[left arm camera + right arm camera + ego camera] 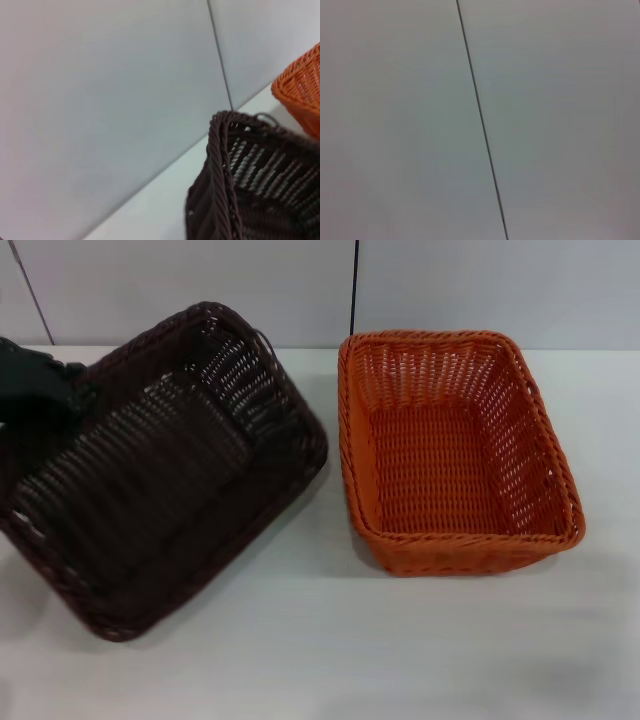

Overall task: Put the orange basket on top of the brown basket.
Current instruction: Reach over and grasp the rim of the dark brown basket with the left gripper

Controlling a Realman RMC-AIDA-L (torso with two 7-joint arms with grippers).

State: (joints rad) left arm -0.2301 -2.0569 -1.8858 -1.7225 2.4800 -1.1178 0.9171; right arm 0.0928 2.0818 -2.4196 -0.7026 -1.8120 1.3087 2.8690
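Left gripper (62,390) sits at the brown basket's (150,480) left rim; its fingers are closed on the rim. That basket is tilted, long axis running diagonally. Beyond it, to the right, the orange basket (450,455) rests flat on the table (330,650), long axis front-to-back.

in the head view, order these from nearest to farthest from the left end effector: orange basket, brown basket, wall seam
1. brown basket: on the robot's left, its left rim at the left end effector.
2. wall seam: dark vertical line behind, between the baskets.
3. orange basket: on the robot's right, flat on the table.
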